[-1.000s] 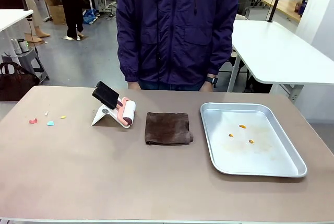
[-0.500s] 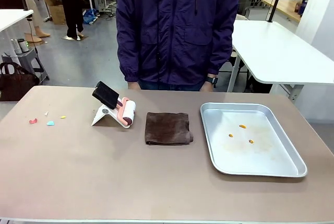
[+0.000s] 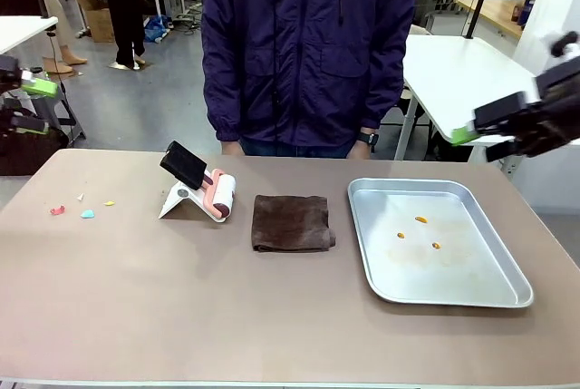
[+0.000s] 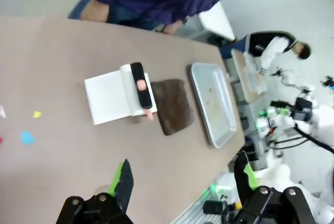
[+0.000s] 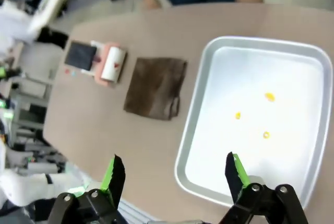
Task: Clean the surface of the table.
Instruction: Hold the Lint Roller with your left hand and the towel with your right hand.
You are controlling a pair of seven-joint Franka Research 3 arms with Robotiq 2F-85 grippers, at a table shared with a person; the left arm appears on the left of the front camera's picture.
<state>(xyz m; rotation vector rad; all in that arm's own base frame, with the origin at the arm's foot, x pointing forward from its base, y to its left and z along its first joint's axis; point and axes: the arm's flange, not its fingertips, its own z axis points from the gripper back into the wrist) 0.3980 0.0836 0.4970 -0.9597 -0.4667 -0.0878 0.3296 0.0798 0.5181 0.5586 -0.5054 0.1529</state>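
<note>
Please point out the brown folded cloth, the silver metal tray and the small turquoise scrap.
brown folded cloth (image 3: 292,222), front view, centre of its top.
silver metal tray (image 3: 471,269), front view, bare floor, right side.
small turquoise scrap (image 3: 88,214), front view, its middle.

On the table (image 3: 181,316), small scraps (image 3: 88,214) lie near the left edge. The lint roller (image 3: 217,194) sits toward the far edge, left of centre, with the cloth (image 3: 292,222) just right of it. The tray (image 3: 471,271) lies by the right edge, with crumbs (image 3: 420,219) in it.

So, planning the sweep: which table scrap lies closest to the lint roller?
The yellow scrap; the teal scrap, white scrap and pink scrap lie farther left of the lint roller.
</note>
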